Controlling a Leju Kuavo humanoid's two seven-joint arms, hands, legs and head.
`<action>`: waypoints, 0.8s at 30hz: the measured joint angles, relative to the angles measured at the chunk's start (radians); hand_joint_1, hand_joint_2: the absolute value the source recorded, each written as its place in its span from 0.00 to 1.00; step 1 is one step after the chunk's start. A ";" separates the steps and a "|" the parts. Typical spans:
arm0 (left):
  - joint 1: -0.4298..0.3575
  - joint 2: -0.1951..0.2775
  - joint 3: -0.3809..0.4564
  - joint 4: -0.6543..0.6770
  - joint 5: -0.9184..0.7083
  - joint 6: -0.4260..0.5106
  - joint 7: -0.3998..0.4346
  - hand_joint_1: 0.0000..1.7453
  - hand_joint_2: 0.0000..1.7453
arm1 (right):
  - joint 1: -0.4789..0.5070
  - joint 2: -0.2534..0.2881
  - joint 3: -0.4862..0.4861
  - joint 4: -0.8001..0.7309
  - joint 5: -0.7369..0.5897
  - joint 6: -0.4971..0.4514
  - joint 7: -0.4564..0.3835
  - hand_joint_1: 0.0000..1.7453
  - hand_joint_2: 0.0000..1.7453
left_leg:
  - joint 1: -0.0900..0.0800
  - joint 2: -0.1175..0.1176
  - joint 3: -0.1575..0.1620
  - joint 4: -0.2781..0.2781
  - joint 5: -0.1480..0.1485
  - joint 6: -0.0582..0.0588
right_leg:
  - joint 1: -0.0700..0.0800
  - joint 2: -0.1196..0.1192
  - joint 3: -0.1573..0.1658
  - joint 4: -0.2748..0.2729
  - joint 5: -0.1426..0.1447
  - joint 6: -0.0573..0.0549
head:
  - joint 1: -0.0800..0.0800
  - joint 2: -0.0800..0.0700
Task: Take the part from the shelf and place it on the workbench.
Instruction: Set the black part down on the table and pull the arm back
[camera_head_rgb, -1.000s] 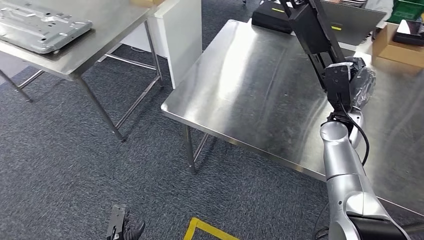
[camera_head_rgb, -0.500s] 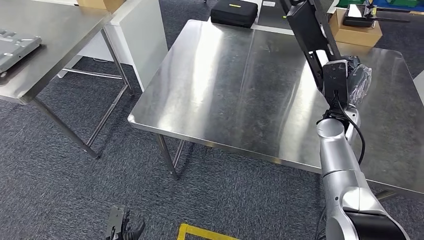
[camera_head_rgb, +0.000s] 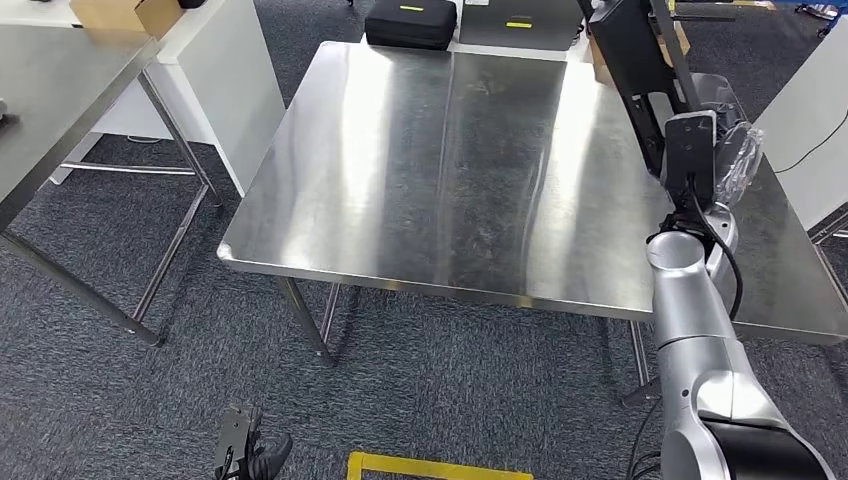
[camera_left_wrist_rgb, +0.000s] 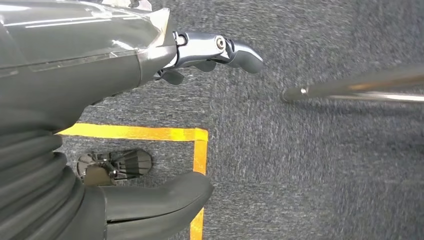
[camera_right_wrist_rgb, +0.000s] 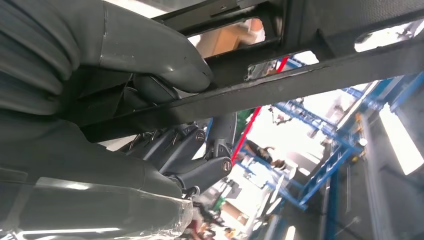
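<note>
The part (camera_head_rgb: 632, 55) is a long black metal frame, tilted upward over the far right of the steel workbench (camera_head_rgb: 420, 170). My right hand (camera_head_rgb: 726, 150), wrapped in clear plastic, grips its lower end above the bench's right edge. In the right wrist view the thumb (camera_right_wrist_rgb: 155, 57) lies over a bar of the part (camera_right_wrist_rgb: 310, 82) and the fingers (camera_right_wrist_rgb: 200, 170) curl beneath it. My left hand (camera_head_rgb: 246, 456) hangs low near the floor; in the left wrist view its fingers (camera_left_wrist_rgb: 220, 49) and thumb (camera_left_wrist_rgb: 160, 200) stand apart with nothing between them.
A black case (camera_head_rgb: 410, 22) lies at the workbench's far edge. A second steel table (camera_head_rgb: 60, 95) and a white cabinet (camera_head_rgb: 235, 80) with a cardboard box (camera_head_rgb: 118, 12) stand to the left. Yellow floor tape (camera_head_rgb: 440, 466) runs by my feet. A white panel (camera_head_rgb: 812, 90) stands at right.
The camera has turned, so the workbench has slid left to the middle and the left table is now partly out of the picture. My right hand still holds the part over the bench's right side.
</note>
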 joint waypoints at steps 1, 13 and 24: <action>0.000 0.000 0.001 0.000 0.000 0.000 0.000 0.00 1.00 | -0.003 0.000 0.001 0.002 0.001 -0.002 0.004 1.00 1.00 | -0.003 0.011 0.001 0.003 -0.004 -0.004 | 0.002 0.002 0.005 -0.008 0.002 -0.008 | 0.000 0.000; 0.009 0.002 0.007 0.000 -0.013 -0.004 -0.002 0.00 1.00 | -0.006 -0.015 0.004 0.051 0.041 -0.027 0.035 1.00 1.00 | 0.013 -0.095 -0.078 0.138 -0.038 -0.021 | -0.006 0.138 0.005 -0.004 0.009 -0.040 | -0.021 0.000; 0.012 0.001 0.007 0.000 -0.015 -0.010 -0.007 0.00 1.00 | -0.015 -0.036 0.006 0.094 0.076 -0.039 0.034 1.00 1.00 | 0.005 -0.120 -0.026 0.017 0.008 -0.009 | -0.005 0.136 -0.002 -0.005 0.008 -0.035 | -0.019 0.000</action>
